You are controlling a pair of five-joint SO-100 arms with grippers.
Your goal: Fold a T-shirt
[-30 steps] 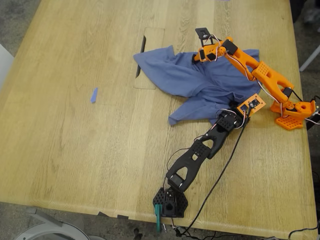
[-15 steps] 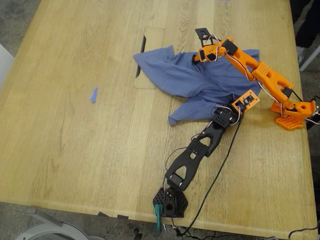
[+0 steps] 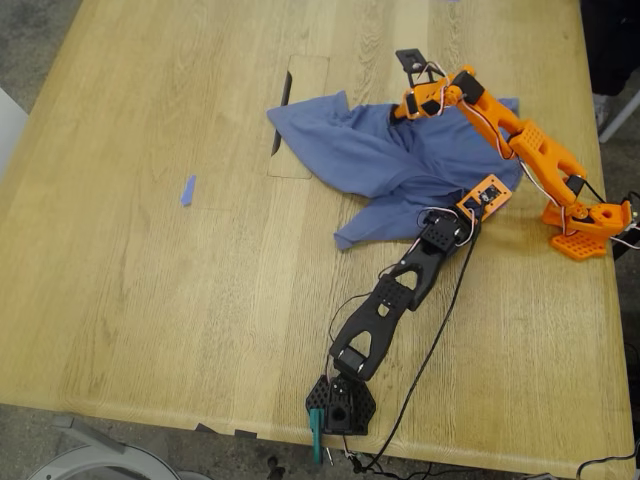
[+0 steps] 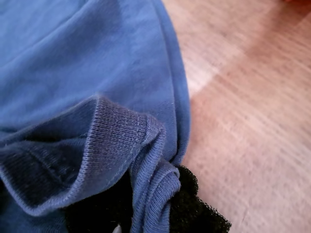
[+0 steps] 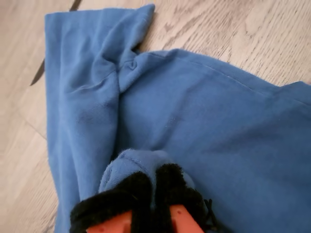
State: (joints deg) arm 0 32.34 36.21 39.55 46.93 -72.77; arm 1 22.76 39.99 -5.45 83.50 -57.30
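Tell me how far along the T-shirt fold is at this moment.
Early. Nothing is folded: the T-shirt lies crumpled on the table. In hand: my first gripper pinches the ribbed collar, and my second gripper is shut on a bunch of fabric. Left: spreading it flat and making every fold.

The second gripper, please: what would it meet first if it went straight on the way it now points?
Probably more of the T-shirt: my second gripper, shut on a fold, faces its spread cloth; table lies beyond; depth is unclear.
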